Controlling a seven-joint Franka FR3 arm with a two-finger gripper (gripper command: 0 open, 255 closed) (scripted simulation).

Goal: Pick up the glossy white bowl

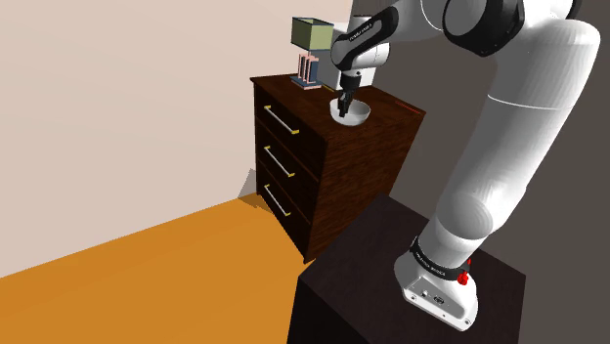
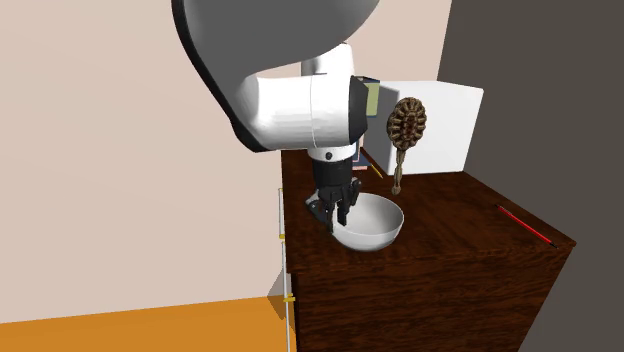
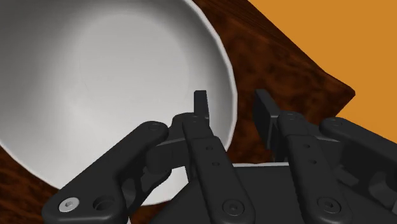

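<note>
Pincer (image 3: 232,105) aimed straight down, my arm reaching over; fingers apart astride rim of upright bowl (image 3: 95,83), mouth up.

- Dark wood dresser (image 1: 342,186): three drawers, pale bar handles (image 1: 279,119).
- Olive box (image 1: 313,34) on a striped object (image 1: 308,70) at the dresser's back corner.
- Brown ornate brush (image 2: 406,128), upright before a white panel (image 2: 445,120).
- Red stick (image 2: 524,224) lying flat near the dresser top's edge.
- Orange floor (image 1: 147,264), beige wall (image 1: 117,98), dark grey wall (image 2: 540,90).

Shoulder view looks down from behind; second exterior view (nearer) shares dresser (image 1: 347,181), bowl (image 1: 360,118).
</note>
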